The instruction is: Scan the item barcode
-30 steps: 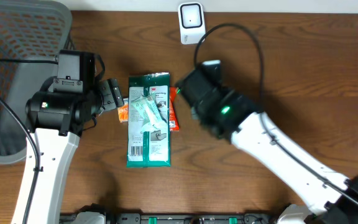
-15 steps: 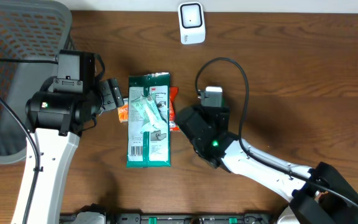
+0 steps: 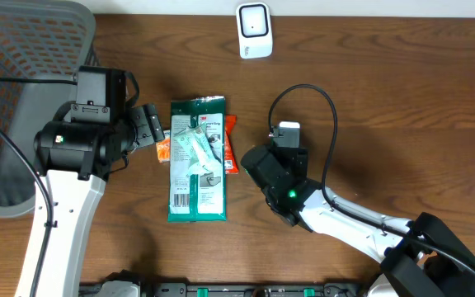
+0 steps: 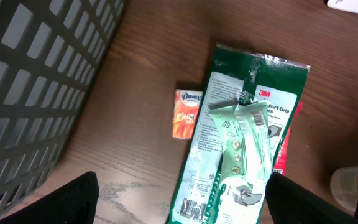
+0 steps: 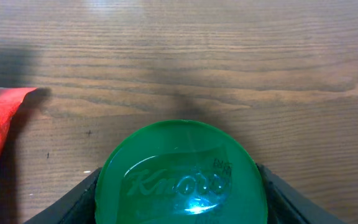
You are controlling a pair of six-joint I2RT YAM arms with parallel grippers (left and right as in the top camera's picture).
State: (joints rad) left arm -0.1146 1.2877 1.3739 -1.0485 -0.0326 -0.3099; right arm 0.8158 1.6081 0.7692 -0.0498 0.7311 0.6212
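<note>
The Knorr container (image 5: 180,171) was found clamped in the right gripper (image 5: 179,202) near centre; the left gripper (image 4: 191,202) was noted apart, empty. Presentation to the scanner (image 3: 254,30) at twelve o'clock was judged outstanding.

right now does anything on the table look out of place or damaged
Nothing looks spilled or damaged. The one untidy spot: the green 3M pack lies over a red packet, hiding most of it, with a small orange tissue pack right beside it.
</note>
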